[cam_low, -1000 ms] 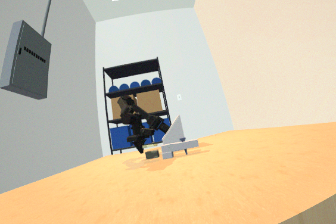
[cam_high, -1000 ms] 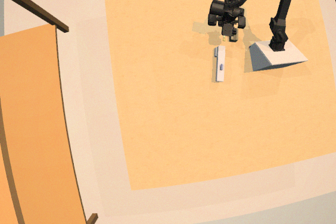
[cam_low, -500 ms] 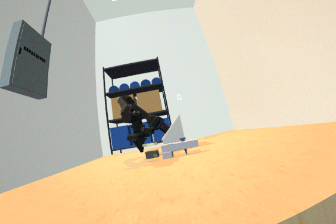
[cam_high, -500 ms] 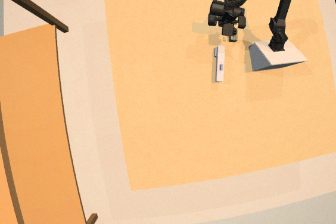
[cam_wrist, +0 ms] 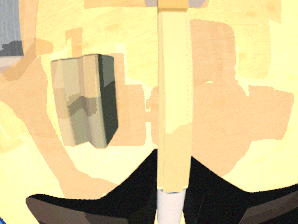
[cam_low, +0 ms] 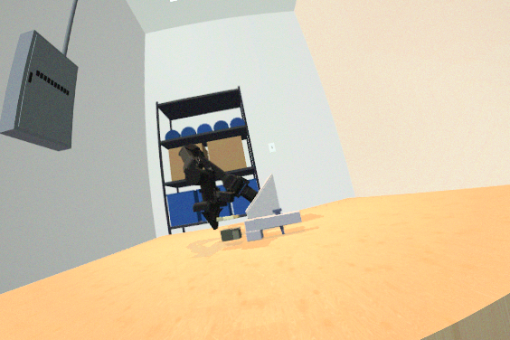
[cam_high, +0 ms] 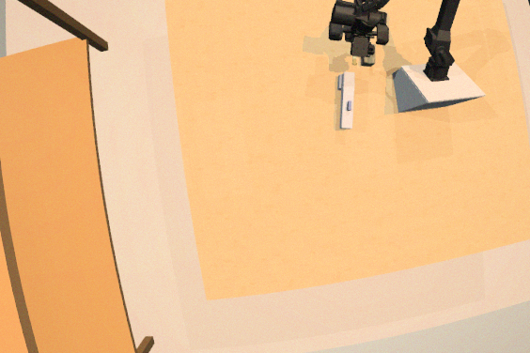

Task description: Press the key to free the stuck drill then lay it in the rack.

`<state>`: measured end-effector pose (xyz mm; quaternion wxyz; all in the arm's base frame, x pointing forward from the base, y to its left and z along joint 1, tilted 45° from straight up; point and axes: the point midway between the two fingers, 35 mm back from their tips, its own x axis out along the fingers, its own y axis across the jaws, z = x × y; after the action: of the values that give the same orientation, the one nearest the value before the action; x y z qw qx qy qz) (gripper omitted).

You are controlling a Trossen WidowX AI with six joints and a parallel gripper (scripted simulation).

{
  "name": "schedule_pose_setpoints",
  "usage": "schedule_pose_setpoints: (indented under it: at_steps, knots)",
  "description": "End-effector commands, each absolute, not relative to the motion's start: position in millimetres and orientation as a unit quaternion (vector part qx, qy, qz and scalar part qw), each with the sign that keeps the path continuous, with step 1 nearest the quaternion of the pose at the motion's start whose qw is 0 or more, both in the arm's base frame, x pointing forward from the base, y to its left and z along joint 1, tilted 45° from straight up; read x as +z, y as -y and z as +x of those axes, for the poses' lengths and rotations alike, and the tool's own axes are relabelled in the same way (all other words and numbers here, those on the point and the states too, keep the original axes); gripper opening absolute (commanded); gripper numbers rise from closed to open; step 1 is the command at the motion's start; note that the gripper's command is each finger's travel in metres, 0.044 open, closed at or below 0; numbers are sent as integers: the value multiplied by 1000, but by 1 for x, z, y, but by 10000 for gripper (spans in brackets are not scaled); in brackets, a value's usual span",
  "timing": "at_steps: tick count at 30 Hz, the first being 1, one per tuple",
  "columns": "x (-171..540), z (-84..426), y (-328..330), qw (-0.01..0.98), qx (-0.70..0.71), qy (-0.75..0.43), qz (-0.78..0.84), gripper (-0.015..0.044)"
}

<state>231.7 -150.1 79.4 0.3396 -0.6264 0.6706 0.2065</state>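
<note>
My gripper (cam_low: pixel 214 226) (cam_wrist: pixel 168 153) is shut on the drill (cam_low: pixel 227 218) (cam_wrist: pixel 174 100), a pale yellow rod with a whitish shank. It holds the drill level above the table. The rack (cam_high: pixel 369 62) (cam_low: pixel 231 234) (cam_wrist: pixel 82 102), a small grey-green grooved block, stands beside and below the drill, to its left in the wrist view, apart from it. The white holder (cam_high: pixel 347 116) (cam_low: pixel 262 222) stands in front of the drill, with a gap between them in the exterior view. A small blue-grey peg (cam_high: pixel 349 105) (cam_low: pixel 277 211) on it looks like the key. The fingertips are hidden in the top view.
The arm's white wedge-shaped base (cam_high: pixel 453 86) (cam_low: pixel 267 201) stands behind and to the right of the holder. A grey corner of it shows at the wrist view's upper left. A shelf unit (cam_low: pixel 199 106) stands against the far wall.
</note>
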Motion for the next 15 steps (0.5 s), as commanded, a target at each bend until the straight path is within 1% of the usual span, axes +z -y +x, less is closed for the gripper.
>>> schedule_pose_setpoints:
  at_steps: [1,15]
  knots:
    - [82,233,149,341,202,-671,-627,0]
    - [85,233,147,341,202,-671,-627,0]
